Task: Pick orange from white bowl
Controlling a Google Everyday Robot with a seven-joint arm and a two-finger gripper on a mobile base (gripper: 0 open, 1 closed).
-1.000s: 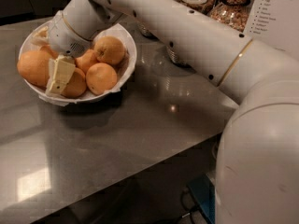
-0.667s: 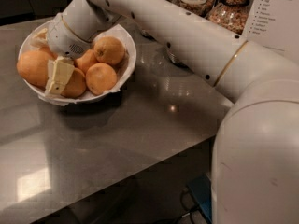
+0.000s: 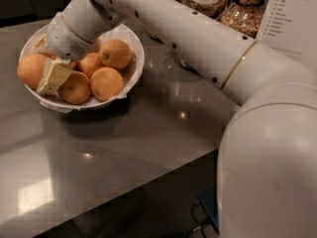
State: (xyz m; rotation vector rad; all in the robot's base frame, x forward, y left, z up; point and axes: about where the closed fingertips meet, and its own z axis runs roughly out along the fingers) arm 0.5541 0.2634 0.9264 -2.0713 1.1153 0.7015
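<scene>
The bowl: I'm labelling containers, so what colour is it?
The bowl is white, seen in the camera view; the gripper is in it among the oranges.

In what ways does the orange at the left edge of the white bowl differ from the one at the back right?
The left orange is bigger and slightly oblong; the back-right orange is smaller and rounder. The left orange is deeper in colour, the back-right orange yellower. The claw lies against the left orange, apart from the back-right orange. Both rest in the white bowl.
</scene>
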